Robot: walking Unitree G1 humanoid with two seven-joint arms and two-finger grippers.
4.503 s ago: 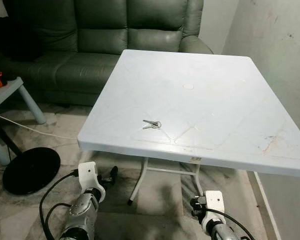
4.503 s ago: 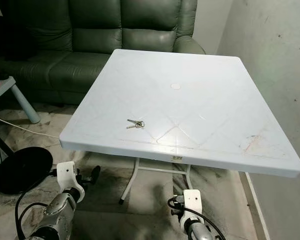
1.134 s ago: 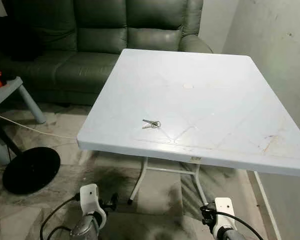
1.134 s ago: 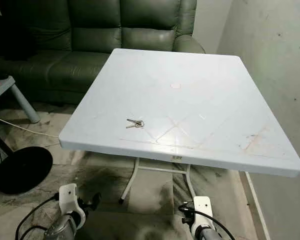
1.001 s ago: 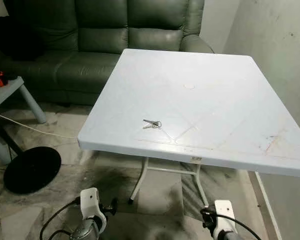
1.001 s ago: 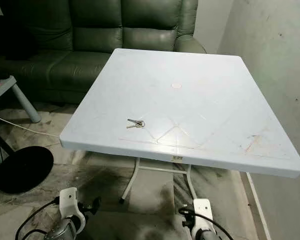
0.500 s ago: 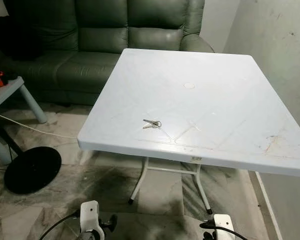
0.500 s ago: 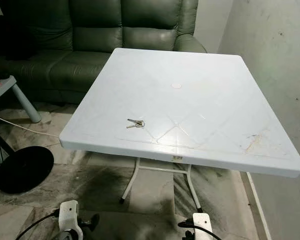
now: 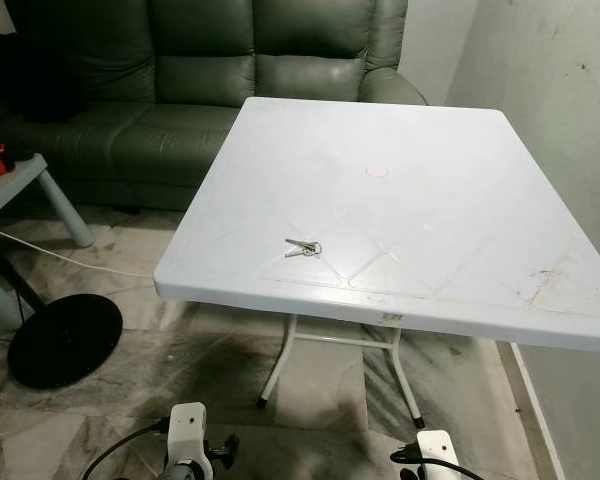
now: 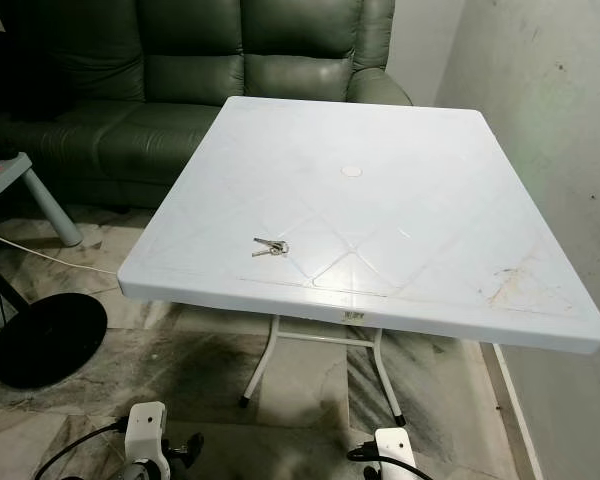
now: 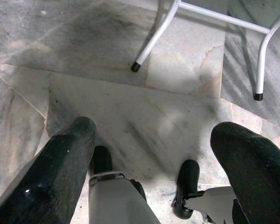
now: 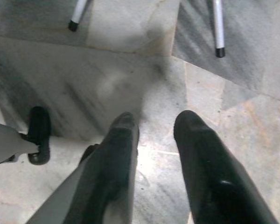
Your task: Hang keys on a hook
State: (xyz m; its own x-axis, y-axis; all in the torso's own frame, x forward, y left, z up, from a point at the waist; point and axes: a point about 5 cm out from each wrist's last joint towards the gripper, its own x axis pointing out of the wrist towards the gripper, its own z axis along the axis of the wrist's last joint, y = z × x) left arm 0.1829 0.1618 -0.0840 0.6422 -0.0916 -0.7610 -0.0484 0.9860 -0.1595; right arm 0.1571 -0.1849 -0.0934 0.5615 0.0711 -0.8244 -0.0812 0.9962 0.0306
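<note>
The keys (image 9: 303,248) are lying flat on the white table (image 9: 460,220), close to its near edge and toward the robot's left, untouched and easy to reach from where the robot is standing. Both arms are hanging low below the table edge, which suits a robot that is squaring up to the table and has no reach under way. In the left wrist view the left gripper (image 11: 154,154) is pointing down at the marble floor (image 11: 144,116) with its two black fingers spread wide and nothing between them; in the right wrist view the right gripper (image 12: 154,135) is also aimed at the floor, its fingers parted by a narrower gap and empty. The table's white metal legs (image 11: 154,37) are standing just ahead of both grippers. No hook can be made out. Behind the table a green sofa (image 9: 180,90) is sitting against the wall, and a black round base (image 9: 65,340) is resting on the floor to the left. Compared with the earlier pictures, both arms are showing lower in the head views, with little more than the white wrist housings visible, while the keys are lying where they were.
</note>
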